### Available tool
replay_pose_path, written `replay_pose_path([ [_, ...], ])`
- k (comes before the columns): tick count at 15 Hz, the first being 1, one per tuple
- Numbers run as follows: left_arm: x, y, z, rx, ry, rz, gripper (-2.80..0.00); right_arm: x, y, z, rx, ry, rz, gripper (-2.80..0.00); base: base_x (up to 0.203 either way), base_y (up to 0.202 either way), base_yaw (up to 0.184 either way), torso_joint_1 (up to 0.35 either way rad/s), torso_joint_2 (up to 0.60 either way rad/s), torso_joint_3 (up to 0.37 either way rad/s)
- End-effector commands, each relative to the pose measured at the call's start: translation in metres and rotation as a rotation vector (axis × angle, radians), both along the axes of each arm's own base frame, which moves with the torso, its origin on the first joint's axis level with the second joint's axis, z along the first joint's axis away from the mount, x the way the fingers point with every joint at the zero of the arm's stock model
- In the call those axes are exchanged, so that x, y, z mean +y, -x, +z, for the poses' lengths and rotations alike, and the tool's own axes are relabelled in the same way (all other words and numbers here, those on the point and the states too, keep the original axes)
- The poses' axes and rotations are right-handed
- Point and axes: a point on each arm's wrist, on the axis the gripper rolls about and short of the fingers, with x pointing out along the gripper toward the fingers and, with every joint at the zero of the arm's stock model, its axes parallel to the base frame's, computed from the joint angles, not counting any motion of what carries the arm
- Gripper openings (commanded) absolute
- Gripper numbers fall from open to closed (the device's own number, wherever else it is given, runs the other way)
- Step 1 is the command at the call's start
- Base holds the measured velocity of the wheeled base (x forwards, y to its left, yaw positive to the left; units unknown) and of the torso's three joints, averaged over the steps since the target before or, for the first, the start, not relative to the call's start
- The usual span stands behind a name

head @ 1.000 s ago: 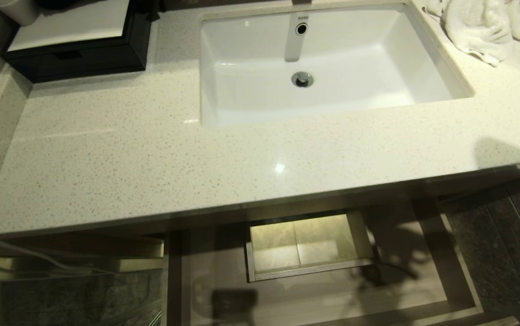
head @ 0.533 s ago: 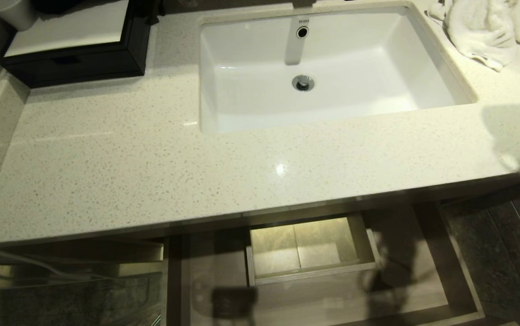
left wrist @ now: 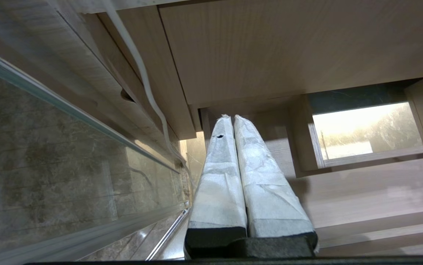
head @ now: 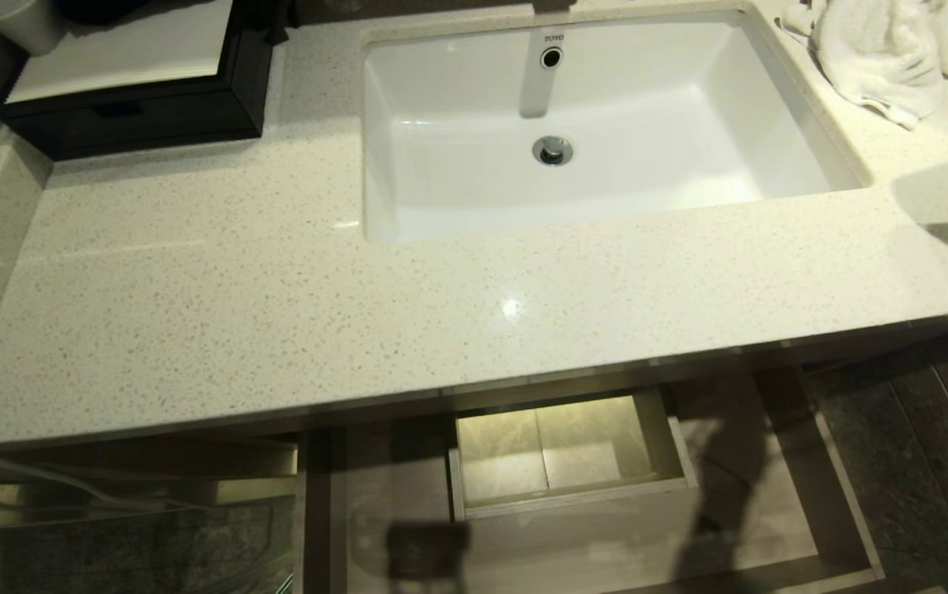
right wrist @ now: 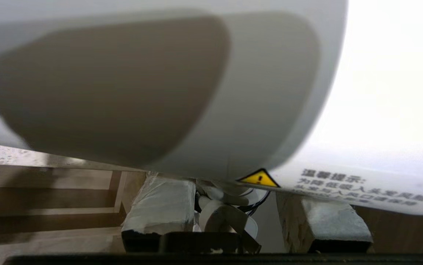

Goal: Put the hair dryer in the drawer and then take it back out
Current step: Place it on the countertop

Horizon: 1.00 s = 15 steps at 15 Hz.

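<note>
- Head view: neither arm shows for us, only shadows on the counter [head: 275, 313] at its right end and across the drawer [head: 589, 544], which stands pulled out below the counter lip. We see its base bare around the rectangular cutout [head: 564, 450]; the hair dryer is not in it. The drawer's side walls and the overhanging counter edge bound the way in, with free room above the drawer's front half.
- Left wrist view: our left gripper [left wrist: 231, 119] hangs beside the cabinet, its padded fingers [left wrist: 218, 173] pressed together on nothing, the drawer's cutout beyond and to one side of the tips.
- Right wrist view: our right gripper [right wrist: 240, 206] is clamped on the hair dryer [right wrist: 182, 81]; the fat white barrel lies across, on the camera's side of the fingers, hiding their tips, and the handle with its coiled cord sits between the pads [right wrist: 161, 206]. We judge it light, rigid, smooth and rather slippery, so the handle is the sound hold. The loose cord could snag on the counter lip.
</note>
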Motion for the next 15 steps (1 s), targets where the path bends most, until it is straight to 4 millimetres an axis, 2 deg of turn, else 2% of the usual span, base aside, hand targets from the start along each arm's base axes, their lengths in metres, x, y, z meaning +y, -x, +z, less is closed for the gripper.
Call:
replay_pose_path([
  [1,0.000,0.000,0.000,0.000,0.000,0.001,-2.80,-0.008,-0.019,-0.007,0.042,0.000,0.022,-2.80,0.000,0.000,0.000,0.000,0.00,0.000],
  [9,0.000,0.000,0.000,0.000,0.000,0.001,-2.80,-0.008,-0.040,-0.013,0.057,0.001,0.071,-2.80,0.000,0.000,0.000,0.000,0.00,0.000],
  [12,0.000,0.000,0.000,0.000,0.000,0.001,-2.80,-0.009,-0.044,-0.011,0.030,0.005,0.081,-2.80,0.000,0.000,0.000,0.000,0.00,0.000],
  [15,0.000,0.000,0.000,0.000,0.000,0.001,-2.80,-0.009,-0.045,-0.017,0.086,-0.008,0.079,-2.80,0.000,0.000,0.000,0.000,0.00,0.000],
])
